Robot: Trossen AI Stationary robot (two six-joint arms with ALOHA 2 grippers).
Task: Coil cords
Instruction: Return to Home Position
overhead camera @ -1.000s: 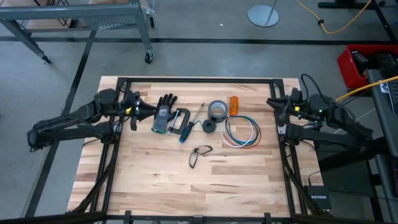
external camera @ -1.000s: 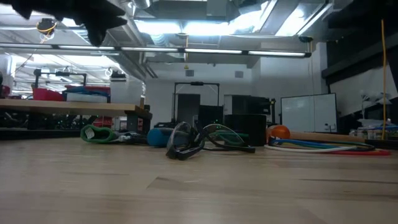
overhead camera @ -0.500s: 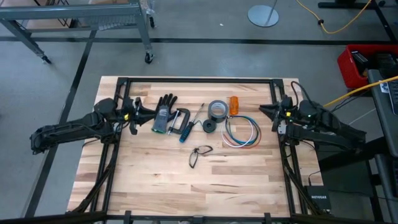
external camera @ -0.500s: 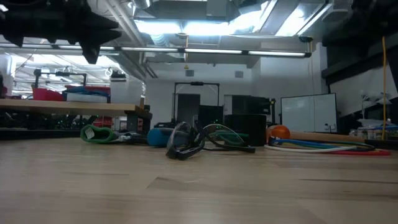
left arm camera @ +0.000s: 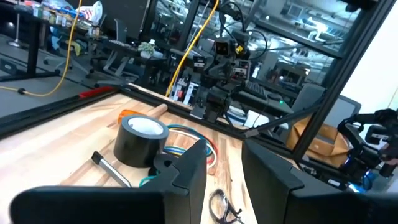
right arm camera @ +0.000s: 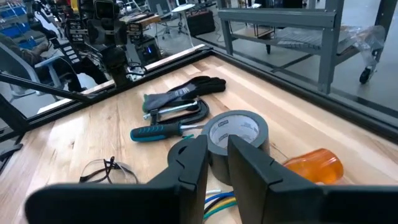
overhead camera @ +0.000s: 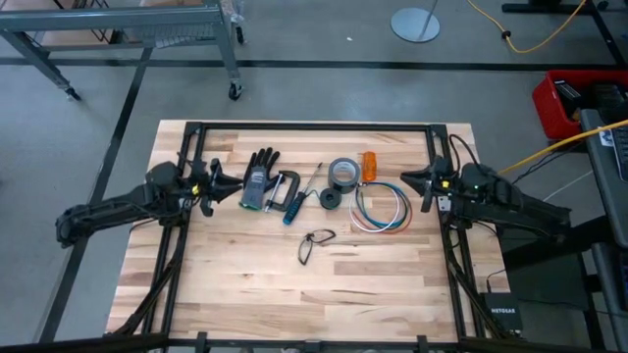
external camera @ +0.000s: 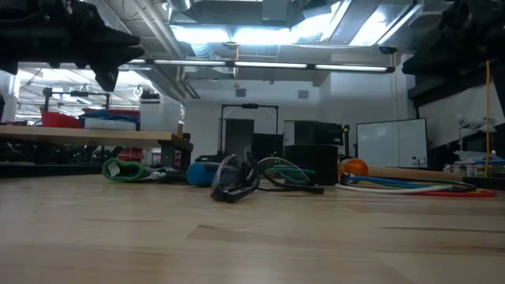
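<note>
Both arms had come down a little over the last second, left hand (overhead camera: 224, 183) at the wooden worktop's (overhead camera: 245, 284) 9 o'clock and right hand (overhead camera: 410, 178) at 3. The loose ring of white, blue and red cords (overhead camera: 381, 209) lay at 5 o'clock of the grey tape roll (overhead camera: 343, 174). The wrist views showed both hands narrowly parted and empty.

ceiling lights (external camera: 237, 33) glare in the low view, with the table (overhead camera: 245, 284) evenly lit.

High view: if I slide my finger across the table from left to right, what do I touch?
left gripper → glove → screwdriver → tape roll → cords → right gripper
</note>
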